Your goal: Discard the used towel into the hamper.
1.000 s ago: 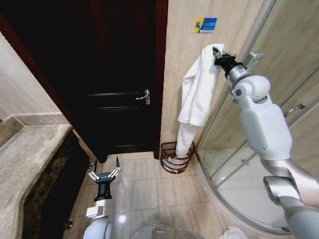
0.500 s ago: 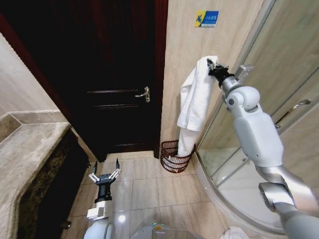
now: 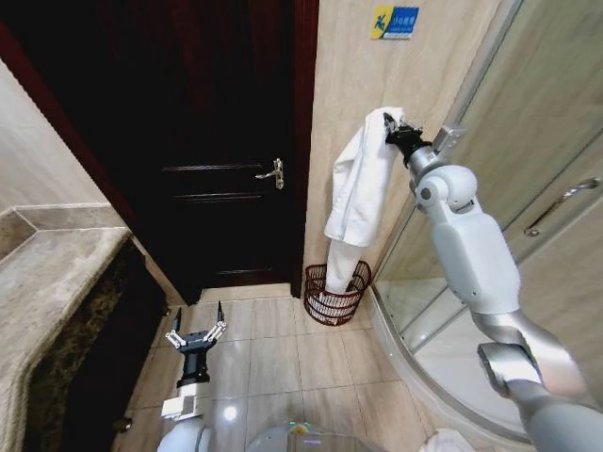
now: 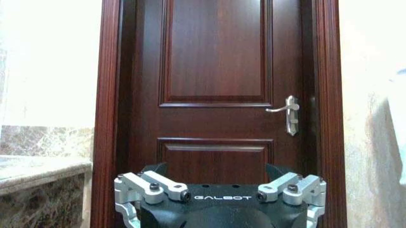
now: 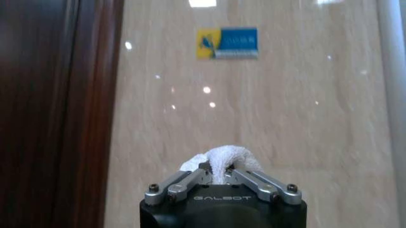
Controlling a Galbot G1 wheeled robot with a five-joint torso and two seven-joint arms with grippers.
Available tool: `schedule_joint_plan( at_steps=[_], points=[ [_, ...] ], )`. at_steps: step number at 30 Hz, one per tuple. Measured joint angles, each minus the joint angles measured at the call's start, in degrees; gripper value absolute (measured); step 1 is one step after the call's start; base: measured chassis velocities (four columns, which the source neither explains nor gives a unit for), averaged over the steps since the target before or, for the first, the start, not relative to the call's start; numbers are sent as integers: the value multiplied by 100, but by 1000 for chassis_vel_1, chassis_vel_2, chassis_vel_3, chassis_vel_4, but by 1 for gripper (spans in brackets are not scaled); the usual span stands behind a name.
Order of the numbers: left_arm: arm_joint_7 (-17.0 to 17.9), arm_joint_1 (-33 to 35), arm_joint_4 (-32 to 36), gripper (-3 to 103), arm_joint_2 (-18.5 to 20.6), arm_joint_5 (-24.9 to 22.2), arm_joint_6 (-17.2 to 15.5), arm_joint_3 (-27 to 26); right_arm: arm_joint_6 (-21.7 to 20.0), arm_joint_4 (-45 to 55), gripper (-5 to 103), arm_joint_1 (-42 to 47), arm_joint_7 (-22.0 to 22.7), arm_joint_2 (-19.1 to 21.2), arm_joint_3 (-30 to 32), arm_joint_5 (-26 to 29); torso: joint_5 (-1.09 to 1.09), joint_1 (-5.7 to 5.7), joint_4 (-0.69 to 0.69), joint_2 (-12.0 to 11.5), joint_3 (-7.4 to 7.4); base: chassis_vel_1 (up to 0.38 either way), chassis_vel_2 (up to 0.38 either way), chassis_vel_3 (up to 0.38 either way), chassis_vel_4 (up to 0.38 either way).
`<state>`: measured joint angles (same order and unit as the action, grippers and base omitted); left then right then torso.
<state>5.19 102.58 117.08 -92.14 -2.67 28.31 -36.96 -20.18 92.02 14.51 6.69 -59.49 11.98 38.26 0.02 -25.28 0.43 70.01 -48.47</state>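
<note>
1. The towel (image 3: 356, 188) is white terry cloth, soft and limp; it hangs in long loose folds, bunched at the top and narrowing to a tail at the bottom.
2. The right gripper (image 3: 394, 131) is raised high beside the beige tiled wall (image 3: 349, 85), its metal fingers pressed together on the bunched top corner of the towel. In the right wrist view a nubbly white tuft (image 5: 222, 159) sticks up between the closed fingertips (image 5: 204, 172).
3. The hamper (image 3: 336, 295) is a small round basket of dark reddish-brown wire weave with slightly flaring, see-through sides. It stands on the glossy pale floor tiles (image 3: 283, 358) in the corner between the door and the curved shower enclosure (image 3: 490, 188).
4. The hamper sits well below the right gripper and slightly to its left. The towel spans the gap between them: its top is in the fingers and its lower tail reaches down inside the basket's rim.
5. The door (image 3: 217, 141) is dark polished wood with raised panels and a silver lever handle (image 3: 271, 172). A small blue and yellow sign (image 3: 395, 22) is fixed to the wall above the towel.
6. The left gripper (image 3: 196, 330) hangs low over the floor tiles in front of the door, its fingers spread and holding nothing. A speckled stone counter (image 3: 47, 282) runs along the robot's left.
</note>
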Motion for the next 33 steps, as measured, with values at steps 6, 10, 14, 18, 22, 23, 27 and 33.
schedule_joint_plan(
  at_steps=[6,10,14,18,22,23,27,33],
  points=[
    [1,-14,12,100,0,-5,1,5,127,-227,5,239,-102,174,209,-271,1,73,-2,-159,87,0,0,0,0],
    [-1,-20,17,100,1,-14,1,9,315,-484,5,151,-195,333,313,-485,0,126,-2,-283,157,0,0,0,0],
    [-5,-22,-18,100,0,-37,28,10,405,-503,5,-5,-234,396,282,-529,-5,187,-2,-417,234,0,0,0,0],
    [-9,4,-35,100,1,-80,76,-5,361,-229,5,108,-180,246,124,-551,-4,243,0,-542,302,0,0,0,0],
    [-15,57,-28,100,1,-135,123,-65,309,-15,5,408,-75,-3,-31,-611,1,296,1,-655,358,0,0,0,0],
    [-15,57,-28,100,1,-135,123,-65,309,-15,5,408,-75,-3,-31,-611,1,296,1,-655,358,0,0,0,0],
    [-18,98,-28,100,0,-189,166,-116,283,152,5,577,59,-244,-201,-641,-3,349,0,-771,424,0,0,0,0],
    [-22,121,-42,100,0,-197,215,-107,162,319,5,425,392,-483,-366,-242,-5,430,2,-953,525,0,0,0,0]
  ],
)
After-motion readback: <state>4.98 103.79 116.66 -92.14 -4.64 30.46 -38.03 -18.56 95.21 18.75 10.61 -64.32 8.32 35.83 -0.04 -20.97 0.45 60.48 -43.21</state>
